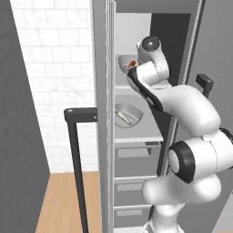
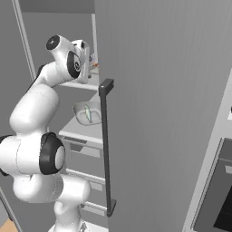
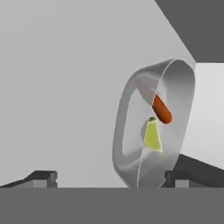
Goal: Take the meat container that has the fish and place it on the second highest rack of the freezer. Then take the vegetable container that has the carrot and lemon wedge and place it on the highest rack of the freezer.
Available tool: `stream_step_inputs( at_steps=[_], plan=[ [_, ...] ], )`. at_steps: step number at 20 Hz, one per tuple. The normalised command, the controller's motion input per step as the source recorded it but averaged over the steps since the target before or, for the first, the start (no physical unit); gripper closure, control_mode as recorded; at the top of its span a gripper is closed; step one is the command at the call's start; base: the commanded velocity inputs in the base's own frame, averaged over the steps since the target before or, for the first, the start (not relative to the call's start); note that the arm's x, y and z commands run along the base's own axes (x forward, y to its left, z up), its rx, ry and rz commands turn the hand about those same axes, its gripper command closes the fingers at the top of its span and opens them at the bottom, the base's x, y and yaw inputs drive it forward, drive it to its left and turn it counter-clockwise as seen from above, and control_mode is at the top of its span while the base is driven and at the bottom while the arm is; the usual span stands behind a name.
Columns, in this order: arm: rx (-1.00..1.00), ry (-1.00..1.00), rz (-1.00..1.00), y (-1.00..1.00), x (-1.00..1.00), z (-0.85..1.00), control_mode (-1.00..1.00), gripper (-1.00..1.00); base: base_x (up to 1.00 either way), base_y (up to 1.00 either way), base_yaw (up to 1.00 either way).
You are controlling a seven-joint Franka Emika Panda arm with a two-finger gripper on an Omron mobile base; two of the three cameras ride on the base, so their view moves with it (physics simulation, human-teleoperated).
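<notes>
The vegetable tub (image 3: 153, 127) sits on the top shelf (image 1: 125, 86) of the freezer (image 1: 136, 136), with the orange carrot (image 3: 162, 109) and a yellow lemon wedge (image 3: 152, 136) lying inside it; in the hand view the tub appears turned on edge because the hand is rolled. The tool (image 3: 111, 177) is spread wide, its two dark fingertips (image 3: 41, 177) standing either side of the tub's near rim and apart from it, gripping nothing. On the shelf below, the second tub (image 1: 127, 115) rests flat with the slim fish (image 1: 123, 117) in it. Under that shelf come stacked grey drawers (image 1: 134, 157). The white arm (image 1: 182, 104) reaches in from the right, and the open door (image 2: 163, 113) with its dark handle (image 2: 106, 145) stands nearer
</notes>
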Motion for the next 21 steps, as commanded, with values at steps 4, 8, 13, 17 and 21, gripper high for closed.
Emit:
stream_step_inputs(
  at_steps=[4,8,13,17,21],
  plan=[
    [0.01,-0.02,0.0,0.0,-1.0,0.53,-1.0,-1.0,0.0,0.0,0.0],
    [0.0,-0.06,0.0,-0.01,-1.0,0.47,-1.0,-1.0,0.0,0.0,0.0],
    [0.01,0.12,0.0,0.0,-1.0,0.26,-1.0,-1.0,0.0,0.0,0.0],
    [0.05,0.25,0.01,0.0,-1.0,0.01,-1.0,-1.0,0.0,0.0,0.0],
    [0.06,0.16,0.02,0.0,-1.0,-0.19,-1.0,-1.0,0.0,0.0,0.0]
  ],
)
